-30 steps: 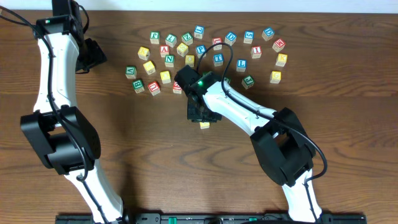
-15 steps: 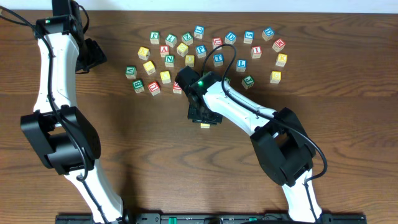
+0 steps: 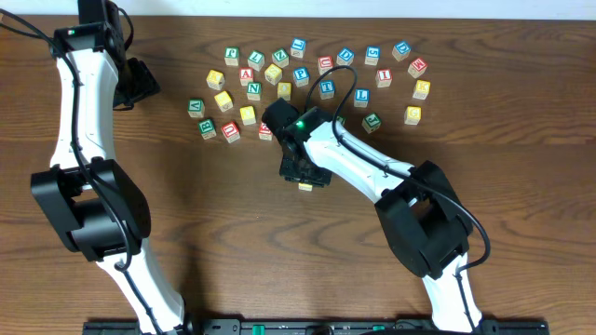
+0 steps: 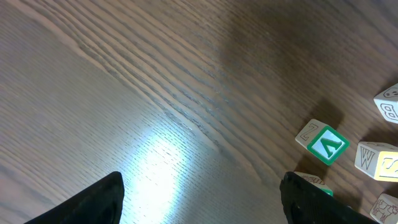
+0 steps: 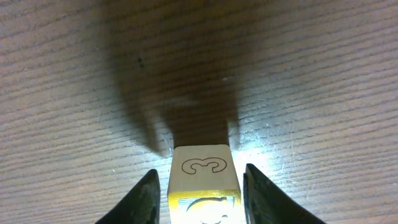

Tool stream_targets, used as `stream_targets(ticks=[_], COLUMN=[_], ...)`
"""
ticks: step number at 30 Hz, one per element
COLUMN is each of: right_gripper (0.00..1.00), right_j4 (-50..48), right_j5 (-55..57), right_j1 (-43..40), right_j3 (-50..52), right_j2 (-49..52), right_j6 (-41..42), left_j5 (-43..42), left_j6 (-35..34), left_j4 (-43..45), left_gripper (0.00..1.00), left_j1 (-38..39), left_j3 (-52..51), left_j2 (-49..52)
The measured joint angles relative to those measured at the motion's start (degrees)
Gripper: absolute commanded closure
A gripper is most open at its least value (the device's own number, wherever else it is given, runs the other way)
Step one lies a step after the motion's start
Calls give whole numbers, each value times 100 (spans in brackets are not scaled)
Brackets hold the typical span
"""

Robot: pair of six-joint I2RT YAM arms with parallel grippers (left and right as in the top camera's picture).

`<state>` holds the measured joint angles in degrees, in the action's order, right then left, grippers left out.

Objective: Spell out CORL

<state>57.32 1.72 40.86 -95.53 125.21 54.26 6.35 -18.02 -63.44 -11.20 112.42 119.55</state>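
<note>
My right claw [image 5: 201, 186] is open around one yellow block [image 5: 202, 167], low over the table at 6 o'clock of the letter pile [image 3: 300, 74]. Left claw [image 4: 202, 186] wide, empty. No row laid; four letters outstanding.

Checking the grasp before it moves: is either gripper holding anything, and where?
The right gripper is open around a yellow block, not gripping it; the left gripper is empty.

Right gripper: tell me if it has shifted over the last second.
No, not visibly. In the overhead view the right gripper stays around the yellow block at the same spot, down-right of the red-lettered block at the cluster's lower edge.
</note>
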Motion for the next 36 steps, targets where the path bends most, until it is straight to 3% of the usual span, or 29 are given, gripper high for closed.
stream_targets(ticks=[15, 27, 36], right_gripper=[54, 74, 76], right_j4=[164, 151, 136], right_j5=[-177, -326, -319], right_j1=[-195, -90, -55], right_j3=[-240, -238, -238], right_j2=[0, 0, 0], right_j6=[-1012, -1453, -1685], left_j5=[0, 0, 0], left_j6=[0, 0, 0], left_j4=[0, 0, -2], left_gripper=[21, 21, 21], left_j1=[0, 0, 0], left_j3=[0, 0, 0], left_j2=[0, 0, 0])
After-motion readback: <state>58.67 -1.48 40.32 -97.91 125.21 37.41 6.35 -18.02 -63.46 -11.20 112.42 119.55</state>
